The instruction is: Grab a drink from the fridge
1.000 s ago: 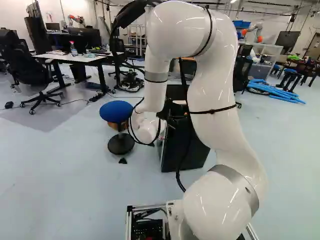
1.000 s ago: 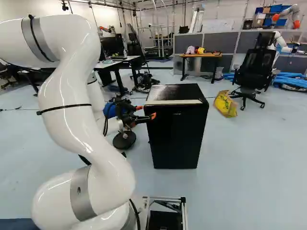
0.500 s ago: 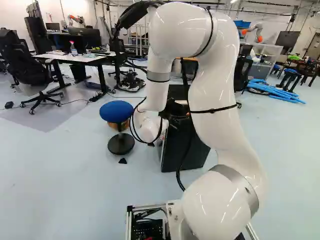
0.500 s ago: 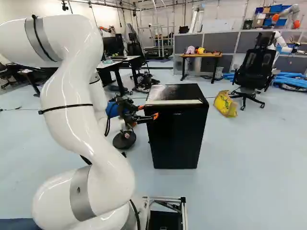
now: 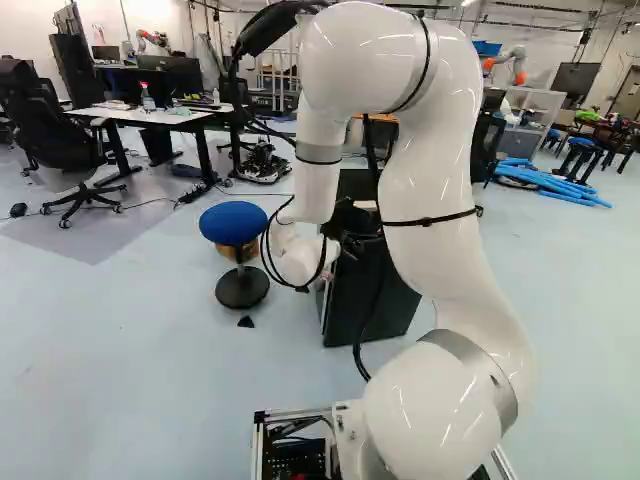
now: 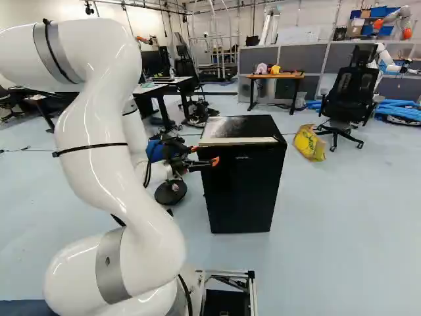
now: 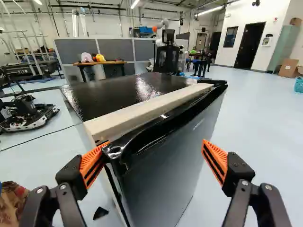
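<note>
In the right base view my gripper [image 6: 205, 155] is at the upper front corner of the black fridge [image 6: 243, 191], on the side nearer the stool. Seen from the wrist, the gripper [image 7: 155, 150] stands open. One orange finger pad [image 7: 93, 163] is at the side edge of the fridge door [image 7: 165, 165], by its top corner; whether it touches is unclear. The other pad [image 7: 216, 160] stands out in front of the door's face. A pale strip [image 7: 142, 111] runs along the top behind the door. No drink shows; the fridge's inside is hidden.
A blue stool [image 5: 233, 222] stands beside the fridge in the left base view. A yellow bag [image 6: 309, 143] lies on the floor beyond the fridge's other side, with a black office chair [image 6: 348, 95] behind it. Another robot [image 6: 395, 20] is far back.
The arm has shifted slightly, bringing the gripper a little closer against the fridge's front corner. The bottom front edge of the fridge appears very slightly nearer the base. The fingers remain open.
</note>
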